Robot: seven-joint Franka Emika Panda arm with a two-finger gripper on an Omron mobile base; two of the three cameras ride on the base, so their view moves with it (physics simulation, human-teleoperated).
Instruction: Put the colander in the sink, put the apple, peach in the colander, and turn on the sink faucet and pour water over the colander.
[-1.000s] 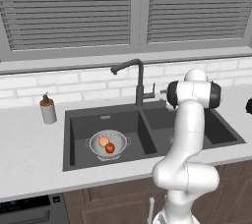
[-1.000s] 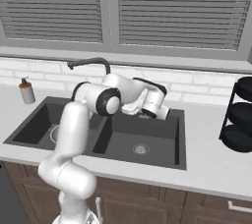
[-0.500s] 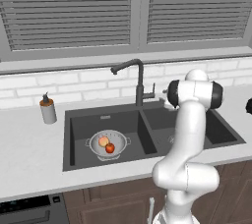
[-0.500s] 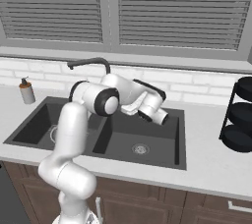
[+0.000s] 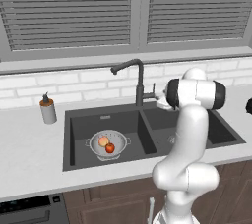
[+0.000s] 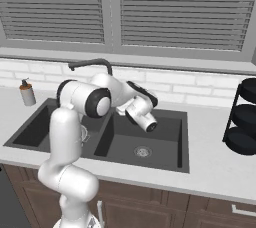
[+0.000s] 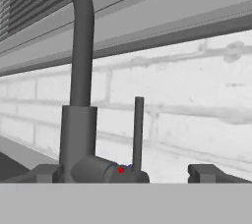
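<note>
The arm reaches over the sink [image 5: 78, 120], its gripper [image 7: 123, 173] facing the sink faucet [image 7: 81, 95]. Fingers [image 7: 204, 173] spread wide, flanking the upright lever [image 7: 138, 132], holding nothing.

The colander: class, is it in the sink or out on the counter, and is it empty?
In, and not empty. The colander sits upright in the sink, in the left basin, holding the apple and peach.

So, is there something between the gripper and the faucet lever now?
Nothing visible. In the hand view the open gripper faces the faucet directly, and its thin upright lever stands between the two fingertips, with only the tiled wall behind.
</note>
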